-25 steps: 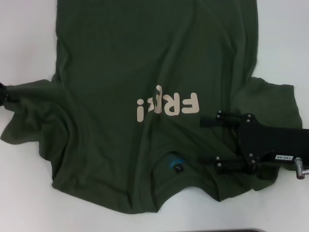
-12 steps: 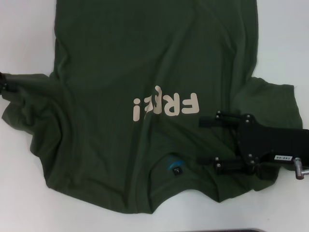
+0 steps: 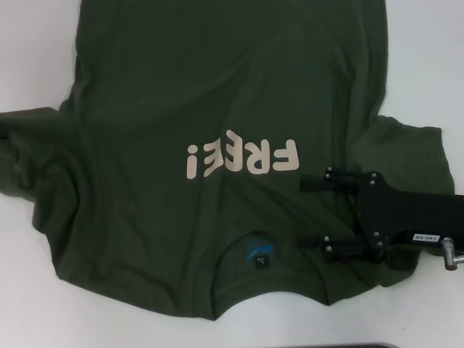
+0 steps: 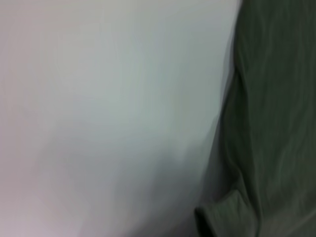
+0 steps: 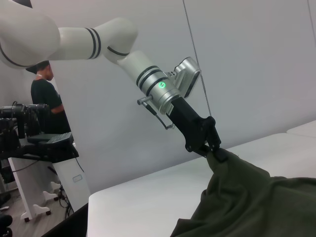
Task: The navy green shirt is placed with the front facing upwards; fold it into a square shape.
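Note:
The navy green shirt (image 3: 217,94) lies front up on the white table (image 3: 36,43), its cream letters "FREE" (image 3: 243,158) smooth and readable. The collar with its blue mark (image 3: 257,254) is at the near edge. My right gripper (image 3: 306,210) rests open over the shirt's right shoulder, both fingers above the cloth. My left gripper (image 5: 216,150) is beyond the head view's left edge; the right wrist view shows it shut on the raised left sleeve (image 5: 237,173). In the left wrist view, only cloth (image 4: 276,123) beside bare table shows.
White table (image 3: 428,65) surrounds the shirt on the left and right. A dark strip (image 3: 341,345) runs along the near edge. In the right wrist view, a person (image 5: 47,98) and camera gear (image 5: 24,123) stand beyond the table's far side.
The left gripper has pulled the left sleeve outward and left the head view. The chest wrinkle has flattened, so the letters show fully. The right gripper has not moved.

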